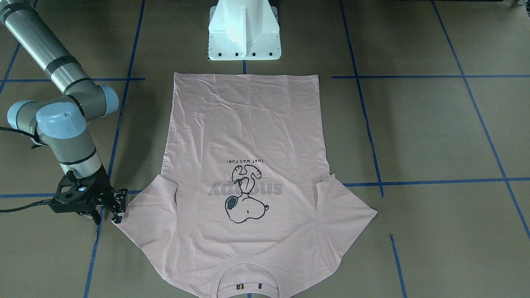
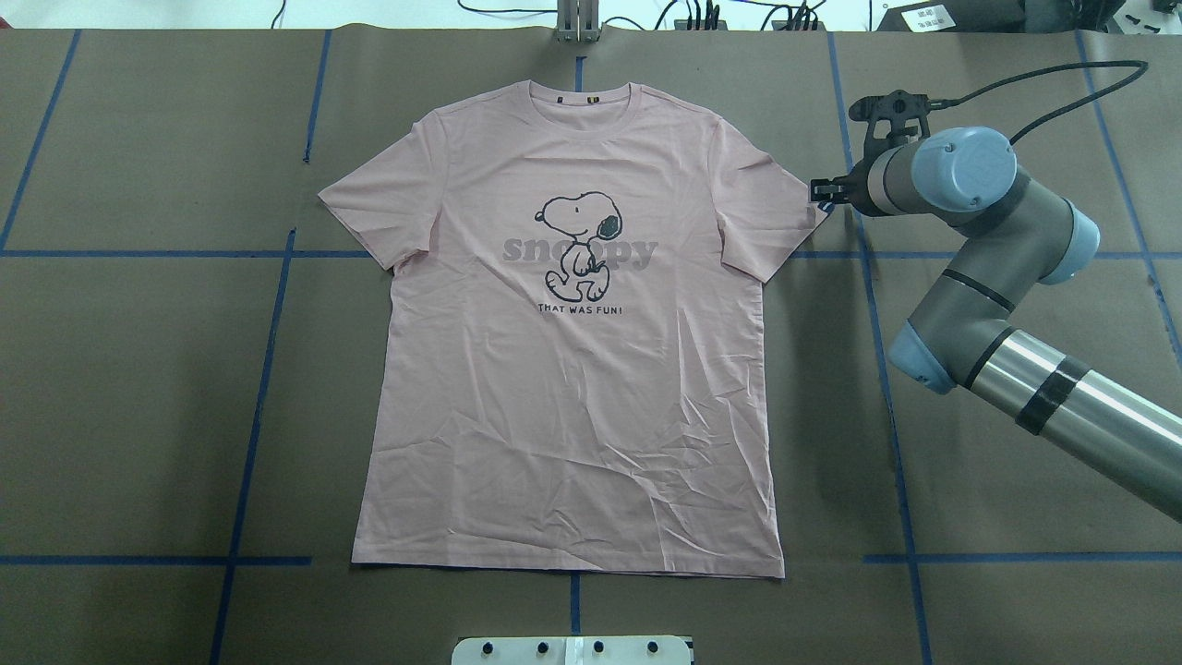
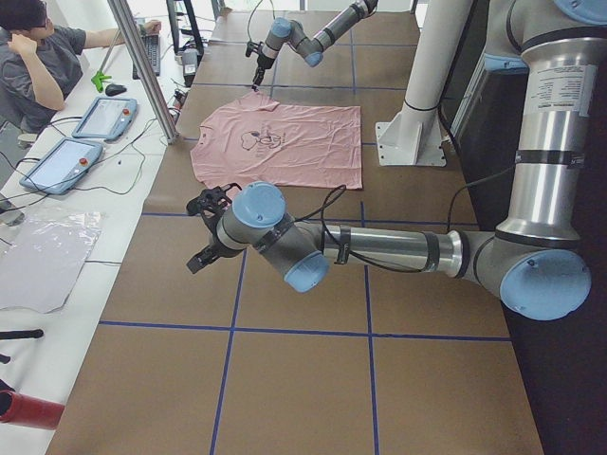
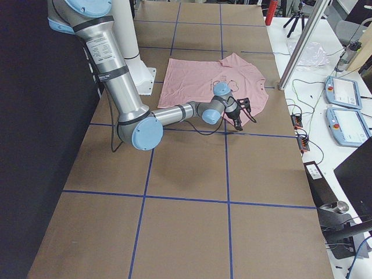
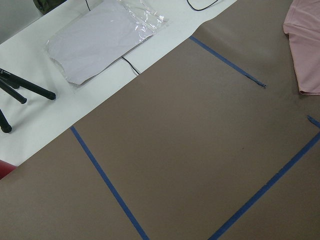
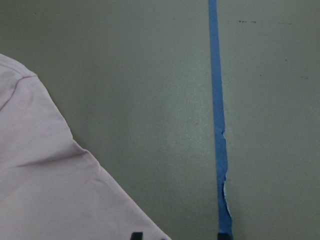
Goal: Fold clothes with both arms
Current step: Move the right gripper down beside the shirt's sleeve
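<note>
A pale pink T-shirt [image 2: 572, 416] lies spread flat, print up, in the middle of the brown table [image 2: 138, 369]. Seen from overhead, its ribbed collar [image 2: 582, 115] is at 12 o'clock and its hem at 6. A black-outlined cartoon dog [image 2: 577, 245] strides across grey lettering on the chest, above a small line of black text. Creases cross the lower half. At the shirt's 2 o'clock the right gripper [image 2: 820, 192] is just beside the tip of the sleeve [image 2: 766, 212], jaws parted, gripping nothing. The left gripper [image 3: 201, 256] hangs over bare table well off toward 9 o'clock; whether its jaws are parted cannot be told.
</note>
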`<act>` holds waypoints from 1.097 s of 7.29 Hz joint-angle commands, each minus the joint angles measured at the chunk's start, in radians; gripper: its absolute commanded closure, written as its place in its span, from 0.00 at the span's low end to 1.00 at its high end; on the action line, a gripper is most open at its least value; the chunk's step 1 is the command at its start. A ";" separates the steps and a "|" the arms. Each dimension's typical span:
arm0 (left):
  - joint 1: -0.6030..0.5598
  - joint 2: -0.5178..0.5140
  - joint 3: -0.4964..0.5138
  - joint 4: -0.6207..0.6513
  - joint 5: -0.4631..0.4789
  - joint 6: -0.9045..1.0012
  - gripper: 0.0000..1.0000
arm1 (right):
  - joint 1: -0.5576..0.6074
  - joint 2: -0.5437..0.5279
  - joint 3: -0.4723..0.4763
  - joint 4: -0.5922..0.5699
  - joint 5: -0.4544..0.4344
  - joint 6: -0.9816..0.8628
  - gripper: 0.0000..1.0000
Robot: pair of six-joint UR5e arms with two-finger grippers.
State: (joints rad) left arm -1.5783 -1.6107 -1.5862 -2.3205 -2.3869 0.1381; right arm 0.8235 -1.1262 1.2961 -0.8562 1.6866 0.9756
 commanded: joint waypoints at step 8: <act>0.000 0.008 -0.001 0.000 -0.002 0.002 0.00 | -0.030 0.034 -0.037 0.005 -0.024 0.011 0.45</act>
State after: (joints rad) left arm -1.5784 -1.6038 -1.5874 -2.3209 -2.3882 0.1396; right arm 0.7933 -1.0908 1.2574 -0.8531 1.6616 0.9858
